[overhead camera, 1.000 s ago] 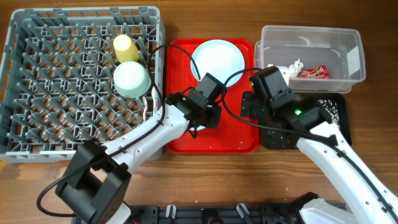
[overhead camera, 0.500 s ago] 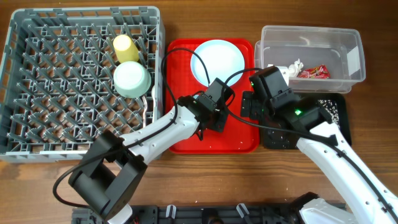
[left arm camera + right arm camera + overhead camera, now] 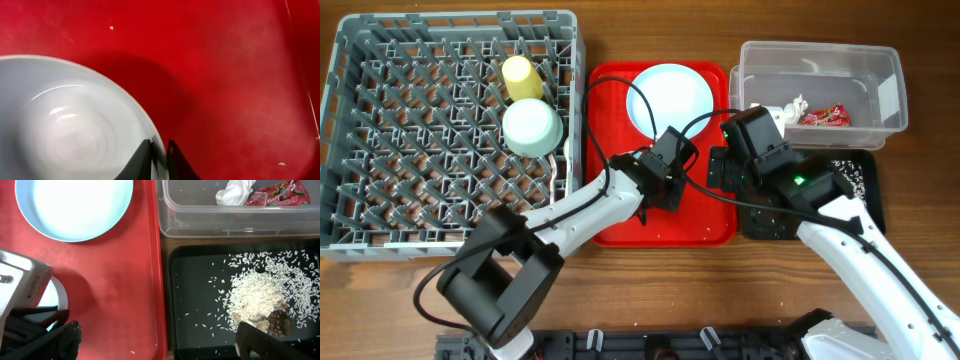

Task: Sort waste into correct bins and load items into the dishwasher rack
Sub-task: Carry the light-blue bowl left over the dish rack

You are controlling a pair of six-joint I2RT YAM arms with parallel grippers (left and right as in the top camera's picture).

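Red tray (image 3: 700, 220): it carried your pale blue bowl (image 3: 75, 130), judged light, stiff, glossy-slick, best taken at the rim. Left gripper (image 3: 159, 146) was clamped across that rim, which only the left wrist view showed you, the overhead hiding it; right gripper (image 3: 157, 330) gaped empty beside the black tray (image 3: 200, 305).

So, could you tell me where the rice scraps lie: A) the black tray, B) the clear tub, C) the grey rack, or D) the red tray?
A: the rice scraps are heaped inside the black tray, as the right wrist view shows.
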